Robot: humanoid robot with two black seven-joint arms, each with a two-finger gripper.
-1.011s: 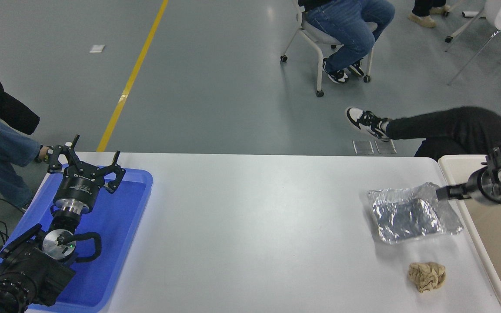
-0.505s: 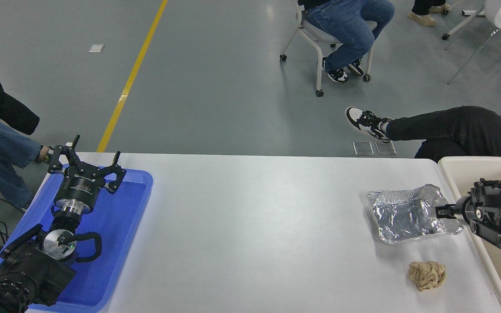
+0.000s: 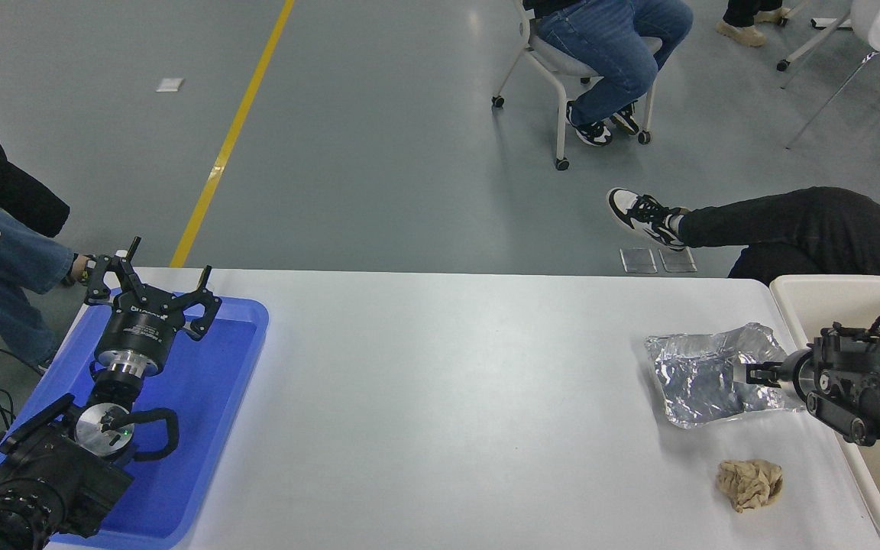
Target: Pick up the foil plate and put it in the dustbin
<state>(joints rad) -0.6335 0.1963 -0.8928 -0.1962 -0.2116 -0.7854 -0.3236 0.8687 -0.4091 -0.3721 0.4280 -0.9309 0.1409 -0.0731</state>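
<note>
Bright even overhead light, soft shadows, glare on foil plate (image 3: 703, 374), sharp focus

Crinkled silver foil plate (image 3: 703, 376) lies flat, seemingly just beside beige dustbin (image 3: 807, 289).

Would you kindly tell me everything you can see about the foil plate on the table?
The foil plate is a shiny, crinkled silver aluminium tray, roughly rectangular, with shallow crumpled walls and an uneven rim. It lies flat and open side up on the white table near its right end, beside the dustbin and beyond the crumpled paper ball. The right gripper reaches over its right edge; whether it touches the foil cannot be told.
</note>
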